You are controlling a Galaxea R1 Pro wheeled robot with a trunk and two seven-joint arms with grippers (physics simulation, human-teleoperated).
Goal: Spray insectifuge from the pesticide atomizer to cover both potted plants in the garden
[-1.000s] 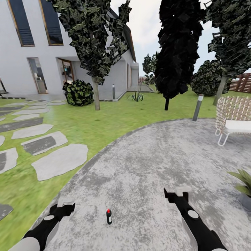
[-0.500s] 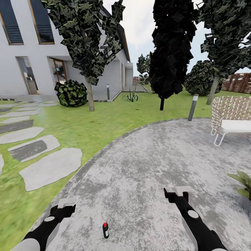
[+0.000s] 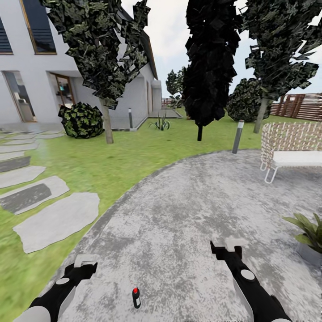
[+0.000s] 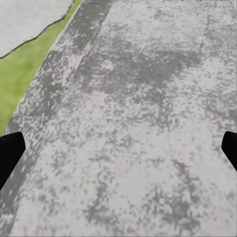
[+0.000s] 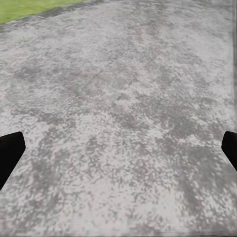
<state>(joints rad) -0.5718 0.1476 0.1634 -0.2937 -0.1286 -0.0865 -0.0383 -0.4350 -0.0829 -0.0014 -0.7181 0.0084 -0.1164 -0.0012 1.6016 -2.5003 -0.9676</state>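
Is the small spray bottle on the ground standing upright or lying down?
Upright: the spray bottle stands on the grey paving, red spot on top.

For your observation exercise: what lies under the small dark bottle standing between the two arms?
The pesticide atomizer stands on the grey mottled paving, between both arms. The patch directly beneath its base is covered, so nothing can be told of it.

Paving (image 3: 188, 214): mottled grey, rough, matt stone or concrete. Stepping slabs (image 3: 56, 221): smoother pale stone, set in grass (image 3: 120, 156). Chair (image 3: 290, 143): woven wicker back, white metal legs. Pesticide atomizer (image 3: 136, 298): dark, slightly glossy plastic. Fence (image 3: 299, 106): slatted brown wood.
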